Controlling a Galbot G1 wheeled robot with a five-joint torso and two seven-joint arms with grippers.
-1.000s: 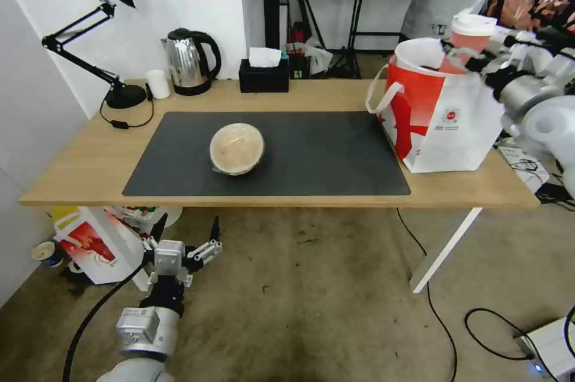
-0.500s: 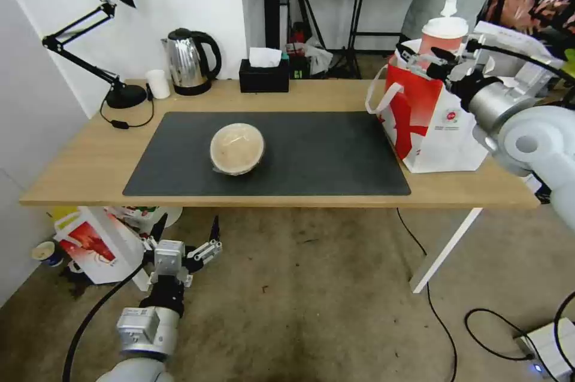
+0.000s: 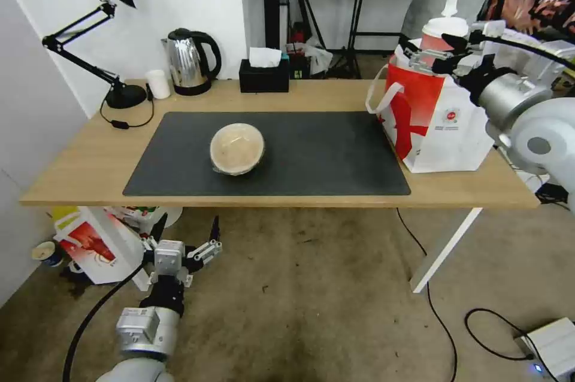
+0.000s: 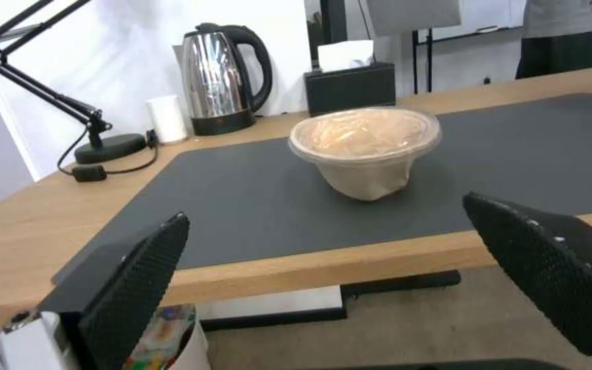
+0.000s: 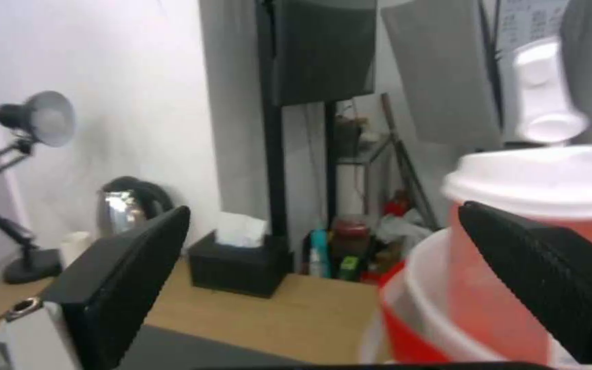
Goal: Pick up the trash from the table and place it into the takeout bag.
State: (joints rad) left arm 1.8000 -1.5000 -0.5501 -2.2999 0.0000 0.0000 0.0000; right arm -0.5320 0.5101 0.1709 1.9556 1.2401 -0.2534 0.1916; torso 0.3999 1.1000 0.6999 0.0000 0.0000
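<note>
The red drink cup (image 3: pixel 442 41) stands in the mouth of the takeout bag (image 3: pixel 440 115), my right gripper (image 3: pixel 432 49) spread wide beside it, so the tan bowl (image 3: pixel 236 148) on the table (image 3: pixel 84 160) remains, seen closest past my open left gripper (image 4: pixel 351 277).

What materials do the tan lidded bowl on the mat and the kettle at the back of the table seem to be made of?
The tan lidded bowl looks like matte paper or pulp fibre, since its wall is dull and creased. Its lid seems to be clear, glossy plastic, with the contents showing through. The kettle appears to be polished stainless steel with mirror-like reflections. Its handle and base look like black plastic.
</note>
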